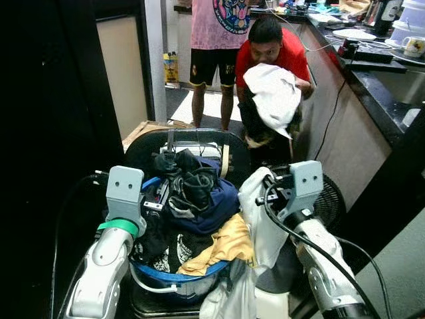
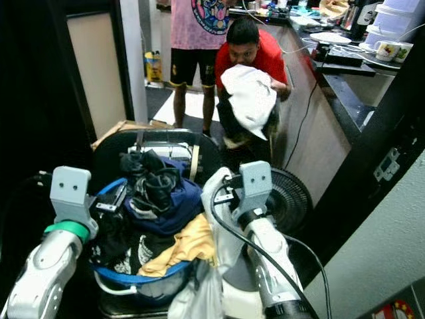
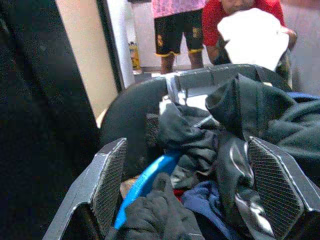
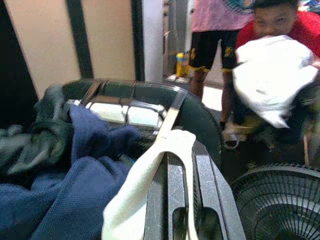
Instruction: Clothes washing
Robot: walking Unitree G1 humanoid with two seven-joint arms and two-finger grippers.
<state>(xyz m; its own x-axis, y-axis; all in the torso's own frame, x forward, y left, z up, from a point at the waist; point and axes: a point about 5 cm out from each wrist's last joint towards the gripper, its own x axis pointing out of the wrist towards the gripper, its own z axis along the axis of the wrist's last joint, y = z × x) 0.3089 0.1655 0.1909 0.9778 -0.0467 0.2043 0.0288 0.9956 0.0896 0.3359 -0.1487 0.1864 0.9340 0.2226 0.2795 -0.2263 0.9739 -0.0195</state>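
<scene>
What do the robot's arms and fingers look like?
Both arms are shiny silver. The left arm wears a green band below a grey box-shaped wrist. The right arm has black cables looping along it. The fingers are long, black, with mesh-patterned pads.

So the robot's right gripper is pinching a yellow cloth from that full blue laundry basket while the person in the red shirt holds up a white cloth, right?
Not quite: the cloth pinched in the right gripper is a white cloth, not yellow, as the right wrist view shows. A yellow garment does lie loose on the heaped round blue plastic laundry basket. The rest holds: the person in the red shirt holds up a white cloth.
</scene>
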